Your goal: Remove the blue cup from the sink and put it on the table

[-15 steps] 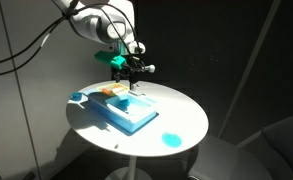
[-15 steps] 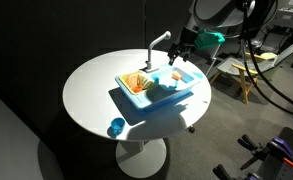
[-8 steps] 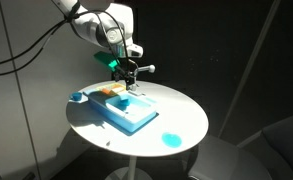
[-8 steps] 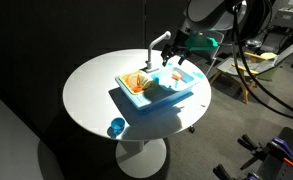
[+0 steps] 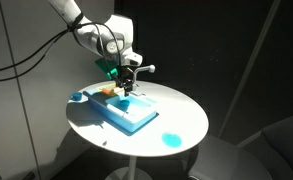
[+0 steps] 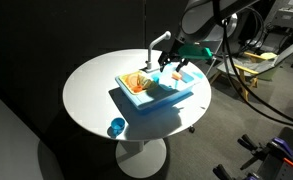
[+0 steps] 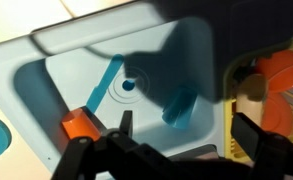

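Blue plastic cup: it lies on its side on the floor of the basin of the light-blue plastic toy sink, just beside the wall that divides the basin from the rack compartment. A round drain sits near the middle of the basin floor, apart from the cup. The wrist view shows a small orange block at the near edge of the basin.

Robotiq gripper: it hangs above the basin in both exterior views. Its dark fingers are spread wide, the cup lies below the gap between them, and they touch nothing.

Sink: it stands on the round white table. A pale faucet rises at its rim. Orange items fill the rack compartment.

A small blue round object rests on the table near its edge, well apart from the sink.
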Tool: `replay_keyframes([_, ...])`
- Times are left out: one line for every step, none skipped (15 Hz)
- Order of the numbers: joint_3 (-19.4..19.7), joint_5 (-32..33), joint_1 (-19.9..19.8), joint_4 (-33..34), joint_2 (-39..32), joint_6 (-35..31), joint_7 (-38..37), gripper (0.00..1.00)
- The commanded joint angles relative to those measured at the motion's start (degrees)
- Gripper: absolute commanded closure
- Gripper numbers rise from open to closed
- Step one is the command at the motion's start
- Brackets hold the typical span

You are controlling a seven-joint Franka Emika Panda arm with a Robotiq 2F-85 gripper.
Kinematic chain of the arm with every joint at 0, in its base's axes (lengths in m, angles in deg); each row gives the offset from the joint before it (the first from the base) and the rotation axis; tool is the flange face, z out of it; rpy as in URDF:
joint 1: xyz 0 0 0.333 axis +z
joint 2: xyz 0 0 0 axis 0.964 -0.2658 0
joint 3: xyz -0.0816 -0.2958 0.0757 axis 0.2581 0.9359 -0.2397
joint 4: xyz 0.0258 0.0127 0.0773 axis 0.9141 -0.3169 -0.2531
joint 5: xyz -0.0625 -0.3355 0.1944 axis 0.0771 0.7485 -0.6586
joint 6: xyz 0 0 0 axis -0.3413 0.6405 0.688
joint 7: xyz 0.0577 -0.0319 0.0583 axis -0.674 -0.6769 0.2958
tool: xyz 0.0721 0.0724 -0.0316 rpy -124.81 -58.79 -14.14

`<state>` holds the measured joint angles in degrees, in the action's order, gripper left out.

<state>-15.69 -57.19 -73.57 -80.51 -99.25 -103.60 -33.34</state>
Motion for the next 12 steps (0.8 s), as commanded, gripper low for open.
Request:
replay_keyframes([-0.07, -2.49, -0.48, 2.43, -2.23, -0.05, -1.51, 0.00])
replay_keyframes([-0.01, -2.93, -0.58, 2.69, -2.54, 0.07, -1.64, 0.00])
replay_keyframes([0.08, -3.24, -0.74, 3.07, -2.82, 0.26, -1.70, 0.00])
replay_keyframes([0.13, -3.51, -0.93, 3.52, -3.06, 0.41, -1.69, 0.00])
replay_keyframes([0.27, -3.68, -1.08, 4.07, -3.32, 0.61, -1.76, 0.00])
replay_keyframes([0.34, -3.83, -1.27, 4.51, -3.52, 0.77, -1.76, 0.00])
replay_keyframes([0.50, -3.89, -1.47, 5.09, -3.72, 1.00, -1.81, 0.00])
replay_keyframes([0.65, -3.90, -1.65, 5.71, -4.02, 1.19, -1.84, 0.00])
replay_keyframes([0.76, -3.91, -1.83, 6.24, -4.31, 1.34, -1.82, 0.00])
replay_keyframes([0.90, -3.84, -1.95, 6.73, -4.58, 1.50, -1.88, 0.00])
replay_keyframes([1.03, -3.75, -2.05, 7.24, -4.90, 1.69, -1.89, 0.00])
replay_keyframes([1.14, -3.65, -2.11, 7.79, -5.32, 1.88, -1.94, 0.00])
